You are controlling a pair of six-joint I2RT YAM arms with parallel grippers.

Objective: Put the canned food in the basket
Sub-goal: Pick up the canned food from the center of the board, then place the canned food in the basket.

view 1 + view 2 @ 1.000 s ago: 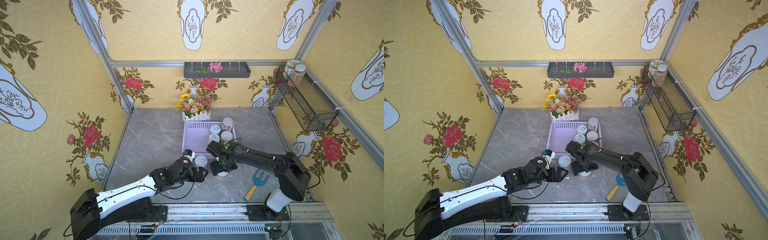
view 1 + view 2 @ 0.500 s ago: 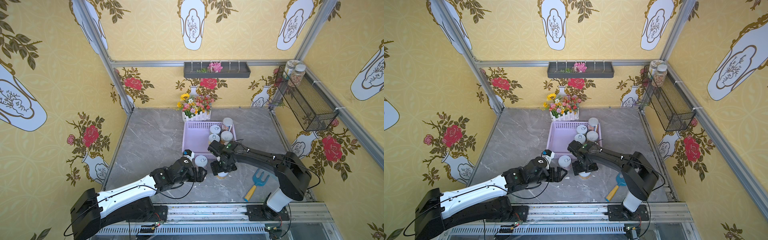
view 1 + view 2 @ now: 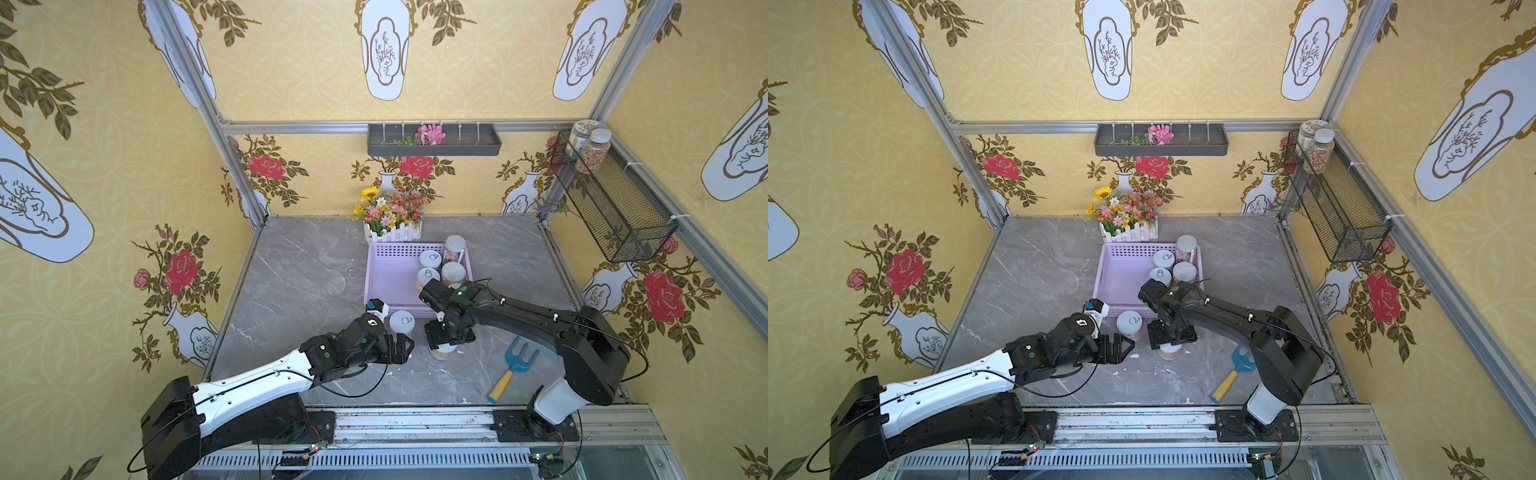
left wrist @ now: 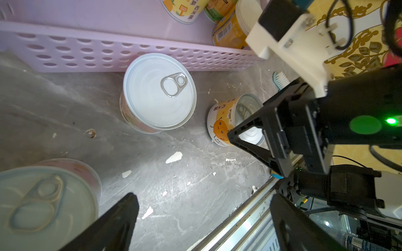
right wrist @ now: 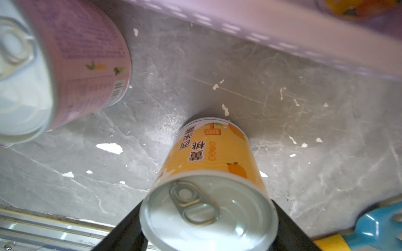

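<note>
Straddling the orange can (image 5: pixel 208 184), right jaws sit close; left jaws wide

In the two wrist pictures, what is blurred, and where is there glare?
Left wrist view: the nearest can is out of focus, the middle can sharp. Right wrist view: the basket is smeared; glare sits on the orange can.

A yellow-handled blue garden fork (image 3: pixel 515 363) is lying near right on the grey marble table (image 3: pixel 299 266). A flower planter (image 3: pixel 395 230) is standing far centre. A dark grey tray (image 3: pixel 457 147) is hanging on the far wall. A black wire-mesh basket (image 3: pixel 619 216) on the right wall is holding two grain jars (image 3: pixel 593 151).
</note>
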